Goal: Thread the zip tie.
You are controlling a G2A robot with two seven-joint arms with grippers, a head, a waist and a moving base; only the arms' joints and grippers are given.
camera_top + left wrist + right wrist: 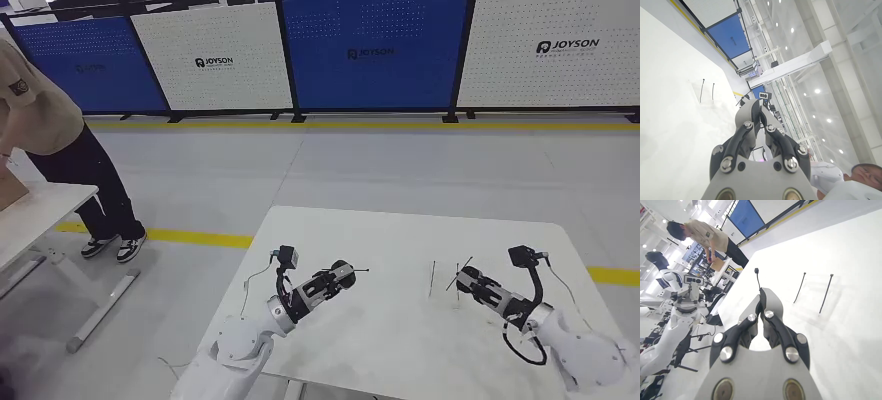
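Just beside the clear plate (814,289), my right gripper (760,292) hangs above the white table (848,247). Its fingers are pressed together on a black zip tie (758,280). A short length of the tie sticks out past the fingertips, with the square head outermost and touching nothing. I cannot tell how much strap runs back between the pads.

On the plate itself lie one spare tie (799,288) and a second spare tie (826,293). They are side by side but apart from each other, heads pointing the same way.

Well apart from the plate, across the table, my left gripper (759,108) is held off the surface with its fingers closed pad to pad. In the top view a thin dark sliver (362,270) juts from that gripper's tip toward the plate. It is too small for me to name.
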